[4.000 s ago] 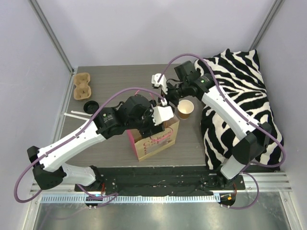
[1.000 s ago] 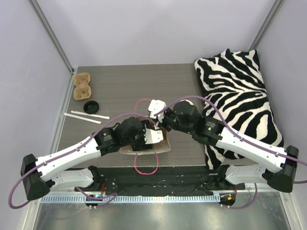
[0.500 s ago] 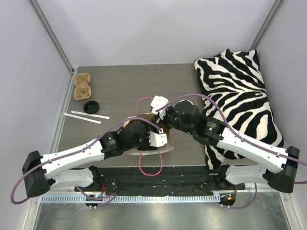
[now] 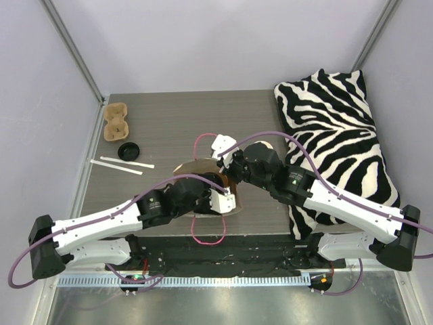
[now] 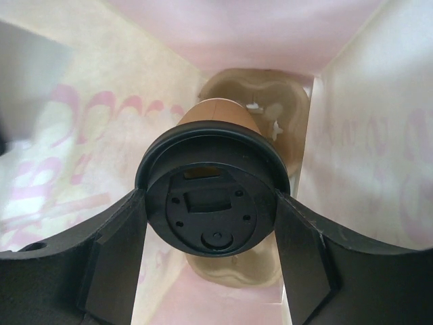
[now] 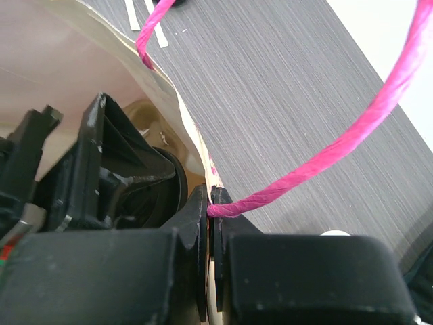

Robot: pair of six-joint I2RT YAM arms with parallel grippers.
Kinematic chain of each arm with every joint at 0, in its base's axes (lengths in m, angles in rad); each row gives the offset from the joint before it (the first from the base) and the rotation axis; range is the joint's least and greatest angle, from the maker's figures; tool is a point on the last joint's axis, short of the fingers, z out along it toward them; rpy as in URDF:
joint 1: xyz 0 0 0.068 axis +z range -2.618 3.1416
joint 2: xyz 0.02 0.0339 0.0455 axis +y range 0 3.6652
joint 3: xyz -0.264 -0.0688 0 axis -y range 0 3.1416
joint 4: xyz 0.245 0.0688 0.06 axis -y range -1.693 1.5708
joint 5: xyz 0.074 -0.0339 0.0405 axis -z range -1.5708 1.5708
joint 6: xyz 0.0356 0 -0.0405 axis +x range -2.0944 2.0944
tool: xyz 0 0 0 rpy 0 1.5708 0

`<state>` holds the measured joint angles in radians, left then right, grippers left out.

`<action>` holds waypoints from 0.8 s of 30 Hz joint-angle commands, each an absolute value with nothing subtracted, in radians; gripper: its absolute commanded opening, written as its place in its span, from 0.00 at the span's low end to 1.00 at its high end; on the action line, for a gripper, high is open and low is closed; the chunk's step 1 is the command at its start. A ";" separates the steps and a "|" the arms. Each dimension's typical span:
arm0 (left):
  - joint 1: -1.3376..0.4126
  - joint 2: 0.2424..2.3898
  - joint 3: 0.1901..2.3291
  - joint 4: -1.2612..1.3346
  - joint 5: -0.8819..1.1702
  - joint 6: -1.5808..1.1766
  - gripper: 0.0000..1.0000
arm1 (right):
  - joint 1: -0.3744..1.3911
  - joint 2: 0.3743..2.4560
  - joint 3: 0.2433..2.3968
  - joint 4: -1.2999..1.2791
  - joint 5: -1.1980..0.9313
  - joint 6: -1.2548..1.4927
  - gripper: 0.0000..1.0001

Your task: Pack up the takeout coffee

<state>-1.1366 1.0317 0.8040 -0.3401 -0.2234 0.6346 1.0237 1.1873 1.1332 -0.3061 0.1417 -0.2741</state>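
A brown coffee cup with a black lid (image 5: pixel 211 203) hangs inside the pink-printed paper bag (image 5: pixel 365 149). My left gripper (image 5: pixel 208 198) is shut on it, one finger against each side of the lid. A beige moulded carrier (image 5: pixel 260 101) lies at the bottom of the bag, below the cup. In the top view the left gripper (image 4: pixel 218 196) reaches into the bag's (image 4: pixel 191 168) mouth. My right gripper (image 6: pixel 211 203) is shut on the bag's rim (image 6: pixel 162 88) where the pink cord handle (image 6: pixel 325 159) is attached.
A second cardboard cup carrier (image 4: pixel 116 122), a loose black lid (image 4: pixel 128 150) and two white sticks (image 4: pixel 122 164) lie at the table's left. A zebra-print cushion (image 4: pixel 338 128) fills the right side. A pink handle loop (image 4: pixel 206 237) hangs toward the near edge.
Four seconds ago the bag stood upright and my right gripper was over its back rim. It now grips the rim. Over the last second the left gripper has moved slightly right.
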 commanded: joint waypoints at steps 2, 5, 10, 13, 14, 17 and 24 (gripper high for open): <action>-1.141 1.077 0.831 -0.325 -0.264 0.652 0.03 | 1.026 1.186 1.172 -0.249 0.175 -0.245 0.01; -1.141 1.059 0.844 -0.353 -0.284 0.638 0.03 | 1.026 1.186 1.172 -0.255 0.184 -0.258 0.01; -1.141 1.006 0.887 -0.508 -0.311 0.634 0.03 | 1.026 1.183 1.178 -0.258 0.186 -0.276 0.01; -1.141 0.986 0.916 -0.587 -0.336 0.646 0.03 | 1.026 1.178 1.177 -0.249 0.189 -0.287 0.01; -1.141 0.986 0.920 -0.616 -0.347 0.655 0.03 | 1.026 1.175 1.175 -0.249 0.187 -0.294 0.01; -1.141 0.986 0.934 -0.664 -0.383 0.655 0.03 | 1.042 1.167 1.169 -0.239 0.195 -0.313 0.01; -1.141 0.996 0.927 -0.704 -0.449 0.670 0.03 | 1.069 1.161 1.164 -0.233 0.199 -0.368 0.01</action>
<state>-1.1378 0.9993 0.9039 -0.6609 -0.3843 0.6472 1.0534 1.1870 1.1355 -0.2993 0.1719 -0.3218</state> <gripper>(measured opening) 0.727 0.045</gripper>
